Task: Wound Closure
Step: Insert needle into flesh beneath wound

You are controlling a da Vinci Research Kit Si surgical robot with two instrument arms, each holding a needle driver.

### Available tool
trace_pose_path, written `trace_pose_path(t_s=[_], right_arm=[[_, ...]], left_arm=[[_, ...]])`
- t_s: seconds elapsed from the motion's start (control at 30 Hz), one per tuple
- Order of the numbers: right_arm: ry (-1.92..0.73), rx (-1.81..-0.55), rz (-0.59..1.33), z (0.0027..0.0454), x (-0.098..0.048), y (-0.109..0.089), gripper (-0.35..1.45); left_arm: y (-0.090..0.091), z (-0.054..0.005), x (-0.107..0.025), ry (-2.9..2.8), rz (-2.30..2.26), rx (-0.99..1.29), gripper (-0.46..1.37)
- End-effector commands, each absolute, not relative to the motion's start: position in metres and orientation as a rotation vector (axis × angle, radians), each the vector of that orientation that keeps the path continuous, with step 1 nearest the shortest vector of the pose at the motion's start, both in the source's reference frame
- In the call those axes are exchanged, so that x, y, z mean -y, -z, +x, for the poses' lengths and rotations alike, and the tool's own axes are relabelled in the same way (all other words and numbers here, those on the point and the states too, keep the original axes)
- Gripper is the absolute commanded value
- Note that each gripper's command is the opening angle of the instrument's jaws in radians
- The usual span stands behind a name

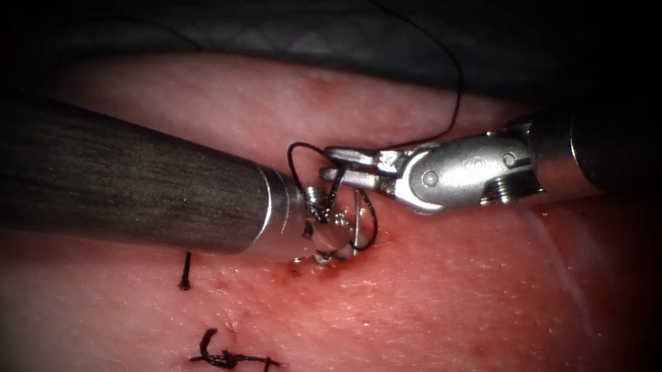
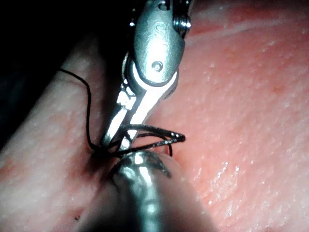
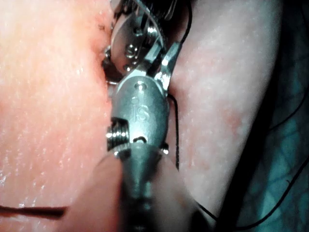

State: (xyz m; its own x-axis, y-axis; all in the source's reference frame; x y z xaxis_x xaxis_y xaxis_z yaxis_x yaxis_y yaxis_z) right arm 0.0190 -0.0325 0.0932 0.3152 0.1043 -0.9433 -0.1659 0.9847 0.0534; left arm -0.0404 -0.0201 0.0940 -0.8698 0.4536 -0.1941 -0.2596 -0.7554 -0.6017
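Observation:
My left tool [image 1: 326,238] comes in from the left on a thick dark shaft, and its tip is pressed down at the cut [image 1: 299,273] in the tissue [image 1: 453,303]. My right tool [image 1: 339,169] reaches in from the right, just above the left tip, with its jaws slightly parted. Black thread [image 1: 300,150] loops around and between these jaws and drops to the cut. A thin curved piece [image 1: 361,217], needle or thread loop, stands at the cut beside the left tip. The left wrist view shows the right tool [image 2: 118,137] with thread [image 2: 154,137] coiled at its tips. I cannot tell what the left tool holds.
Two earlier stitches [image 1: 226,359] with a cut thread end [image 1: 185,272] lie lower on the cut line. Red fluid [image 1: 331,278] wets the tissue around the tips. Thread [image 1: 454,79] trails up over the dark cloth [image 1: 316,19] behind the tissue.

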Motion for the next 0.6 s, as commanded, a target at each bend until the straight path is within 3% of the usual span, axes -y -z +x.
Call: trace_pose_path(t_s=[0.03,0.33,0.6], right_arm=[[-0.179,-1.234,-0.061,0.0191,0.0326,-0.0932,-0.35],[-0.174,-1.220,-0.071,0.0189,0.0329,-0.0935,-0.35],[-0.187,-1.205,-0.062,0.0184,0.0331,-0.0938,-0.35]], left_arm=[[-0.0939,-0.0404,0.0200,-2.593,-0.466,0.810,1.33],[-0.0919,-0.0404,0.0193,-2.565,-0.514,0.820,1.27],[-0.0882,-0.0390,0.0186,-2.517,-0.585,0.817,0.82]])
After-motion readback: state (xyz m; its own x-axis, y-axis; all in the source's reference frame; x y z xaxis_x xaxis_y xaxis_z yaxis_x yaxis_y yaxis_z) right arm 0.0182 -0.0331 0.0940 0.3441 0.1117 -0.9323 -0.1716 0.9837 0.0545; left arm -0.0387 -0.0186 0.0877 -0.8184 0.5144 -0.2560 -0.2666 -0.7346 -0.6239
